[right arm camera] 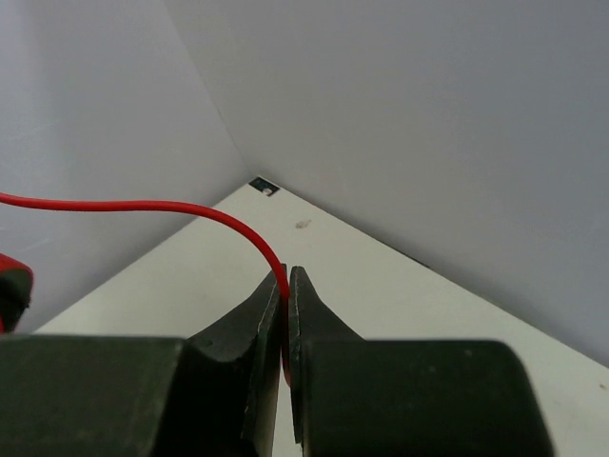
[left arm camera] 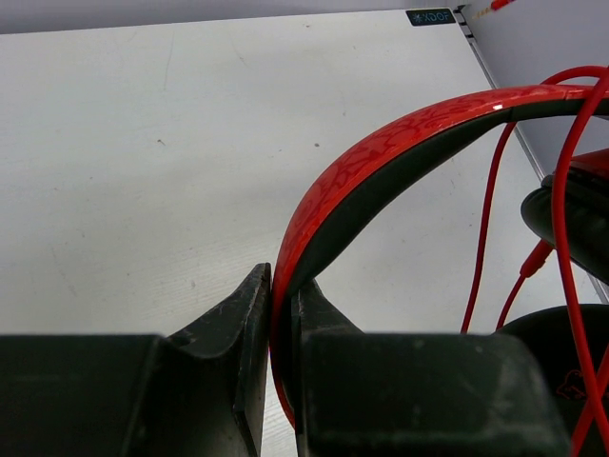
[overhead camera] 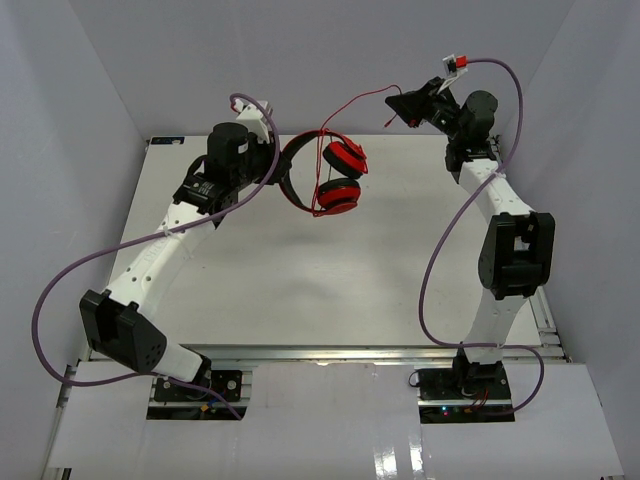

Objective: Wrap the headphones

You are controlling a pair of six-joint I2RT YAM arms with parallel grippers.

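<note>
My left pincer [overhead camera: 284, 168] [left arm camera: 283, 286] is pressed together on the headband of the small on-ear headphones [overhead camera: 335, 176] [left arm camera: 381, 162]. The glossy red outer face and black inner face of that band are squeezed between my two dark fingers, and the band arches up and away to the right in my left wrist view. Seen from above, the headphones hang over the far side of the white table [overhead camera: 300, 290] [left arm camera: 143, 143], a little left of centre. The two round red ear cups with black pads [overhead camera: 341, 176] lie one above the other just to the right of my left pincer. The cups hang clear of the tabletop. A black pad [left arm camera: 571, 214] shows at the right edge of my left wrist view. My right pincer [overhead camera: 396, 106] [right arm camera: 286, 281] is raised near the far right corner, well apart from the cups. It is closed on the long thin red cable [overhead camera: 358, 98] [left arm camera: 485, 219] [right arm camera: 143, 205], which comes out from between the fingertips and curves off to the left in the right wrist view. From above, the cable spans the gap between my two pincers in a loose arc. Several strands of it run across the headband beside the cups. Grey walls [right arm camera: 428, 124] meet at the corner behind my right pincer.
</note>
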